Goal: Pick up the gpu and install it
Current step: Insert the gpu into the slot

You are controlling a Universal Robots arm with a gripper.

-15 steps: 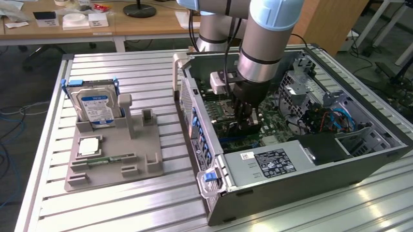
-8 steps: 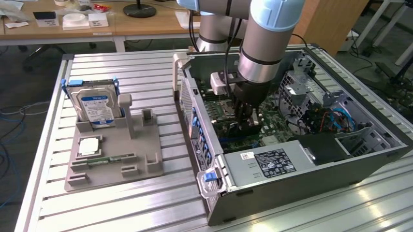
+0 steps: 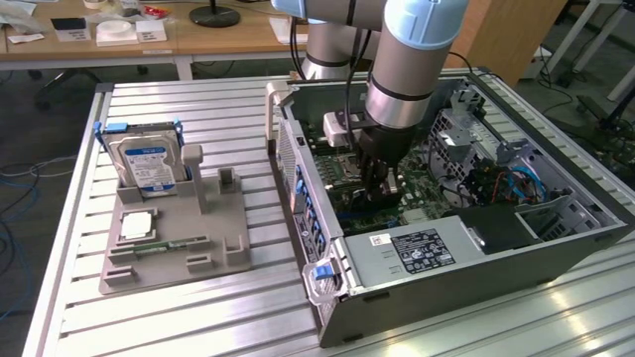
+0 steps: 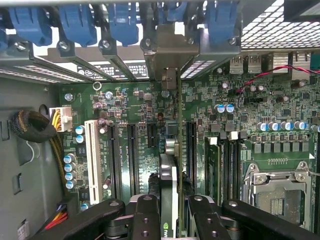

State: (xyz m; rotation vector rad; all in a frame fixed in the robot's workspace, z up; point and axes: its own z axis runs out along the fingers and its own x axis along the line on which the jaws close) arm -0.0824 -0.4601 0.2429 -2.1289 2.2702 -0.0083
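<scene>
Installation looks nearly finished: hand (image 4: 169,212) clenched on the gpu (image 4: 170,150), which stands on edge over a motherboard (image 4: 280,145) slot inside the computer case (image 3: 447,297), pickup done but seating unconfirmed.

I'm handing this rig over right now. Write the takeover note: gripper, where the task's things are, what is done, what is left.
Gripper: shut on the gpu, holding it edge-on from above.
GPU: inside the open computer case, standing upright over the motherboard among the expansion slots, its metal bracket toward the case's rear slot openings.
Done: card picked up and brought into the case.
Left: whether it is seated in its slot cannot be told; the gripper has not let go.
Elsewhere: hard drive stands in the grey holder beside the case.
</scene>
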